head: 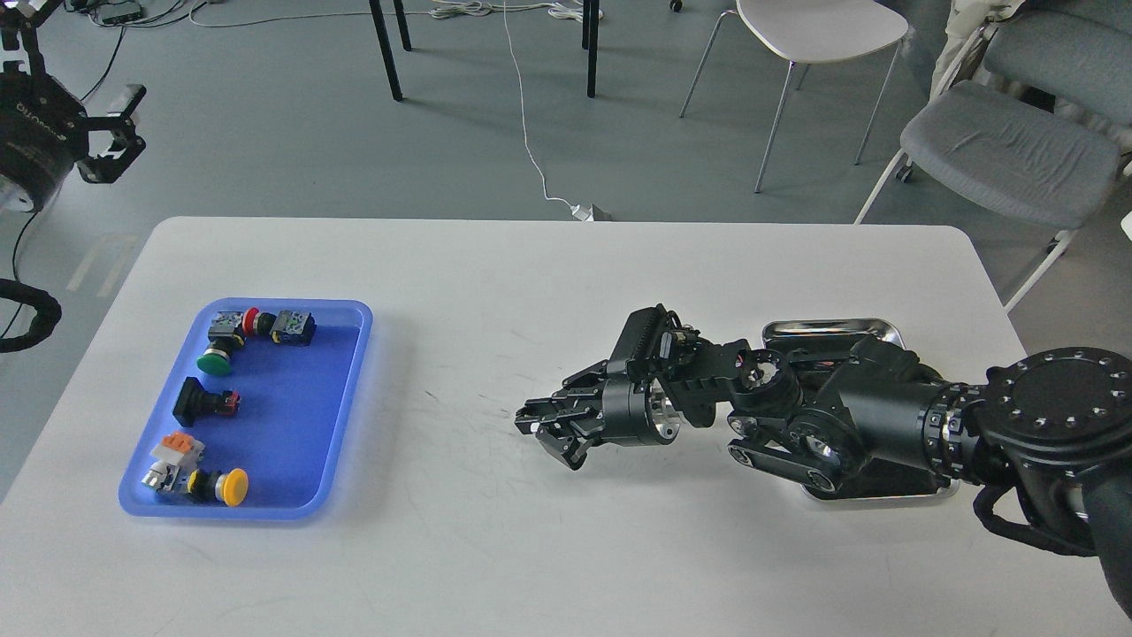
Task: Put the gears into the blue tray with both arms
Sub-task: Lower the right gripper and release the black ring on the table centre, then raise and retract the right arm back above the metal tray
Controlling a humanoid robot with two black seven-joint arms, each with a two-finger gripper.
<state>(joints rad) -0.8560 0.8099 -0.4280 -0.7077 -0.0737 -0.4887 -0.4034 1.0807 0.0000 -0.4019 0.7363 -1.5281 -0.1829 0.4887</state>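
- White counter (548, 292) on grey floor, chairs (1008, 150) behind.
- Blue tray (292, 425), counter's left, holds switches (221, 341); no gears discernible.
- Right tool (544, 433) right of tray, fingers narrowly parted.
- Left tool (115, 133) beyond counter's left corner, spread wide.

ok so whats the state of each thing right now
blue tray: flat on the table, holding push-button switches, no gears seen in it
silver tray: mostly hidden under the right arm
right gripper: low over the bare table, fingers apart, nothing seen in it
left gripper: raised off the table's left, open, empty
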